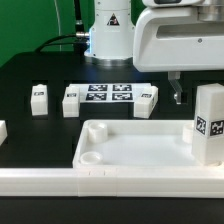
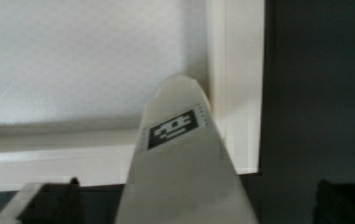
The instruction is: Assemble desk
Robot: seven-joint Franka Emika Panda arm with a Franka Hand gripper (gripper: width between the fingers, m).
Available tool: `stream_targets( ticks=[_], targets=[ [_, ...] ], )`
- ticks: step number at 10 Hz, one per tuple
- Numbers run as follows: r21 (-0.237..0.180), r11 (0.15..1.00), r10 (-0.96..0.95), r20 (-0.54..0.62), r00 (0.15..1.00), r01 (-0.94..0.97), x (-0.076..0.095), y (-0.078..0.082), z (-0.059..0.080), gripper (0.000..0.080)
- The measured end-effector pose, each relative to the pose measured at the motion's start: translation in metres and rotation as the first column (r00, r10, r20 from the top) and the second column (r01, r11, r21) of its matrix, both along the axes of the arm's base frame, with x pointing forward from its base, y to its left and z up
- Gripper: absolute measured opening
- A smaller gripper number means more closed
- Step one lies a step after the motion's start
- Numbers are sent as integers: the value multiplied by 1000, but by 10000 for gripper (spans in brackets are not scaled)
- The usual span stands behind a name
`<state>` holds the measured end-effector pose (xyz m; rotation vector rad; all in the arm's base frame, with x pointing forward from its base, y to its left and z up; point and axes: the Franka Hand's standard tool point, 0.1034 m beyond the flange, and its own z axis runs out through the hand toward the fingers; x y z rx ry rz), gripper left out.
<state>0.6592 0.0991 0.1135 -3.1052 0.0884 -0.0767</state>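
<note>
**1. Claw state.** My claw (image 1: 175, 96) is wide. In the wrist view the two dark fingertips (image 2: 46, 200) sit far apart, with a clear gap on each side of the leg (image 2: 184, 160) between them. I hold nothing.

**2. Task parts.** The tabletop (image 1: 120, 148) lies on the black desk (image 1: 20, 80) at the front of the exterior view. Its rim faces up, so the corner sockets are open to take legs. One leg stands upright at the tabletop's corner on the exterior view's right, tag facing outward. I judge this to be the leg the wrist view shows beside the rim. Its foot is hidden, so I cannot tell whether it is fully seated. The socket (image 1: 89, 156) at the near corner on the exterior view's left is empty.

**3. Spare parts.** Three loose legs (image 1: 40, 98) lie in a row beside the marker board (image 1: 108, 95), well apart from the tabletop. This leaves each one free for a grasp from above.

**4. Next move (judgement).** The wide opening clears the leg's flat faces. Any closing must meet those faces squarely. A glancing touch could tip the leg.
</note>
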Motion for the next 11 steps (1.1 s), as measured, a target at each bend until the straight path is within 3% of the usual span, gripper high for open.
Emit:
stream_targets(
  ticks=[5,6,7,8,11],
  targets=[
    [-44,939,342,3,940,-342,0,-1,0,620],
    [-42,941,335,3,942,-335,0,-1,0,429],
    [-42,941,336,3,942,-335,0,-1,0,429],
    [-42,942,333,4,943,-333,0,-1,0,292],
    [-30,976,214,7,977,-213,0,-1,0,288]
  ],
)
